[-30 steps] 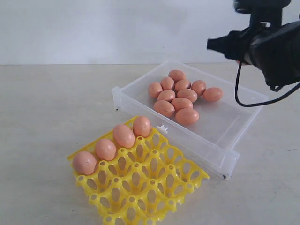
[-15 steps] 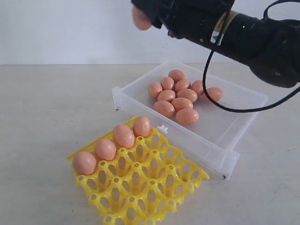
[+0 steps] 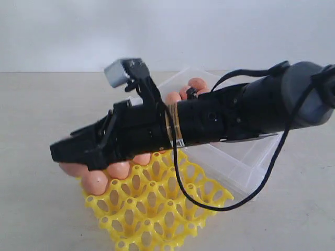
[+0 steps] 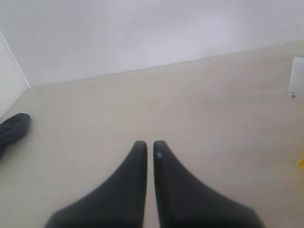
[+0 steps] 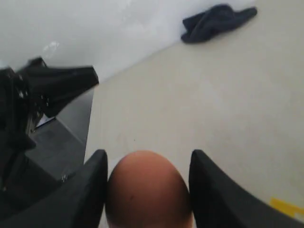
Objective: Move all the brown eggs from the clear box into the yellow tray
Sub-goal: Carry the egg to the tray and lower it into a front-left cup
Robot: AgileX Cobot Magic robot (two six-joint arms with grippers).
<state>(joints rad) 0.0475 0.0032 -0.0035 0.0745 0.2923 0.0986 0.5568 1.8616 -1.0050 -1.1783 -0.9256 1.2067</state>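
Note:
My right gripper [image 3: 67, 157] reaches across to the left, high over the left corner of the yellow tray [image 3: 157, 209], and is shut on a brown egg [image 3: 73, 168]. The right wrist view shows that egg [image 5: 147, 190] pinched between both fingers [image 5: 95, 180]. Three eggs [image 3: 95, 183] show in the tray's far row; the arm hides the rest. Behind the arm lies the clear box [image 3: 246, 167], where only two or three of its eggs [image 3: 198, 83] peek out. My left gripper [image 4: 148, 145] is shut and empty over bare table, out of the exterior view.
A dark cloth [image 5: 218, 19] lies on the table near the white wall, also seen as a dark cloth [image 4: 12, 130] from the left wrist. The black right arm and its cable [image 3: 230, 115] span the box and tray.
The right arm, carrying an egg, swung from the back right, passed high over the box, then came to the tray's left corner. It now hides most eggs.

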